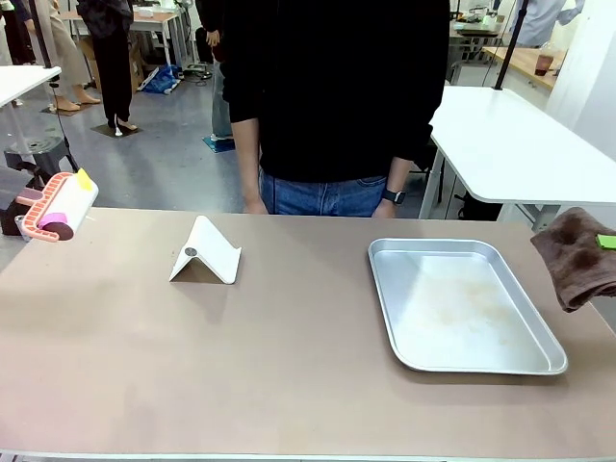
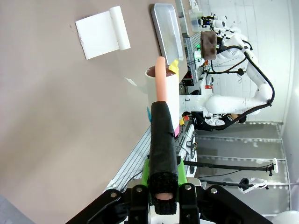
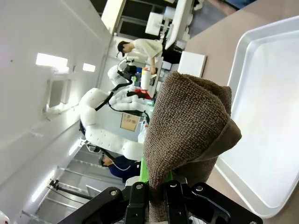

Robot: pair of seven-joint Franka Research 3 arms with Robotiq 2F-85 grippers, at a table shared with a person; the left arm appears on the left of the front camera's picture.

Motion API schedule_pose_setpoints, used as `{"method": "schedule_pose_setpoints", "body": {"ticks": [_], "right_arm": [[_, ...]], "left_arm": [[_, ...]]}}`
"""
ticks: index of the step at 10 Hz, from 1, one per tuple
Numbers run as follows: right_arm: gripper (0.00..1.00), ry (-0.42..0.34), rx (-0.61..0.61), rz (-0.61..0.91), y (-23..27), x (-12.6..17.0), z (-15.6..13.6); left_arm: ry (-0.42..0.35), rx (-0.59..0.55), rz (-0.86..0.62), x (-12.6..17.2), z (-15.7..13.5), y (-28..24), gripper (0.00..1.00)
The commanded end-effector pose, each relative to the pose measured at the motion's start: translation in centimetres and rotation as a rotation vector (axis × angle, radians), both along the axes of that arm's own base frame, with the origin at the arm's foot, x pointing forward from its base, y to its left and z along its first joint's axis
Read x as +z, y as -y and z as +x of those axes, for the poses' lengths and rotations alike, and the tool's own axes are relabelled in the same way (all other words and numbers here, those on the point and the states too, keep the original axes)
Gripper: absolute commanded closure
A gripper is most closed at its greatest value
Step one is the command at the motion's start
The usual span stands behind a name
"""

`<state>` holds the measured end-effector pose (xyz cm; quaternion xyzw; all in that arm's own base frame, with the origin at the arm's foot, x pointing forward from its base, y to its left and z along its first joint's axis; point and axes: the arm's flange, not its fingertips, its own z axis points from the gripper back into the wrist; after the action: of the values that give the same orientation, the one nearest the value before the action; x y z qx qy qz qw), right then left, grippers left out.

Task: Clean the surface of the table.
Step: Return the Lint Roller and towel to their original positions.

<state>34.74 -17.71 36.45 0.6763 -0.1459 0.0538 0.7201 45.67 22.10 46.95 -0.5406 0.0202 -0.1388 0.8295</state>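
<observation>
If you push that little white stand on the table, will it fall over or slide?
The white stand would probably slide: it looks thin and light on the smooth table. Its wide, tent-like base suggests it won't tip easily. It seems stiff, holding its folded shape.

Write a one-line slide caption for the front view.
Lint roller and brown cloth poised at opposite ends of the table, beside a metal tray.

You see the person (image 1: 332,96) in a black top, blue jeans and a dark wristwatch (image 1: 393,196). The left gripper (image 2: 163,196) is black with green pads.
</observation>
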Motion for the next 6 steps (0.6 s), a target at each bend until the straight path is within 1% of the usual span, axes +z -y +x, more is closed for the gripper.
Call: {"method": "schedule_pose_setpoints", "body": {"ticks": [1,6], "right_arm": [[0.88,0.016,0.008,0.007,-0.28,0.35,-0.21],[0.88,0.016,0.008,0.007,-0.28,0.35,-0.21]], "left_arm": [[0.001,-0.007,-0.012,0.4,-0.33,-0.01,0.77],[0.001,-0.007,-0.012,0.4,-0.33,-0.01,0.77]]}}
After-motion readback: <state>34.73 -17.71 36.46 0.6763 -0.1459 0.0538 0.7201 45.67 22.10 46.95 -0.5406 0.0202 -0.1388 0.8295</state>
